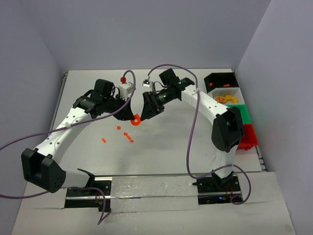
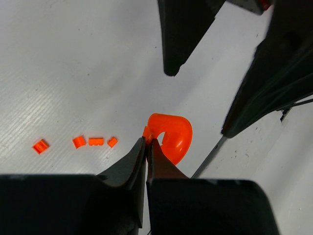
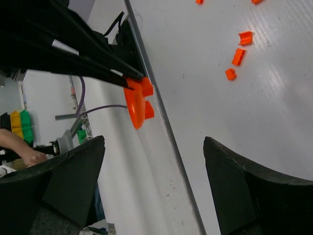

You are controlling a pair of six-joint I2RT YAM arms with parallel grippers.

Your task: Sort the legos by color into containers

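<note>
L hand [image 2: 146, 142] clamped tight on 1 end of a curved orange lego [image 2: 173, 137] over mid-desk [image 1: 161, 147]. The arch's open side faces back twd the L hand, its bulge twd the R hand [image 3: 154, 141]. R fingers are wide apart right in front, nothing btwn them. 4 loose orange bits [image 2: 96, 141] lie in a row nearby. Containers [image 1: 227, 95] line the desk's right edge, w/ the R arm [image 1: 227, 129] partly over the green & red ones.

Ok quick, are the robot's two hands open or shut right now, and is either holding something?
Left hand: closed, pinching the curved orange lego.
Right hand: open, holding nothing.
</note>
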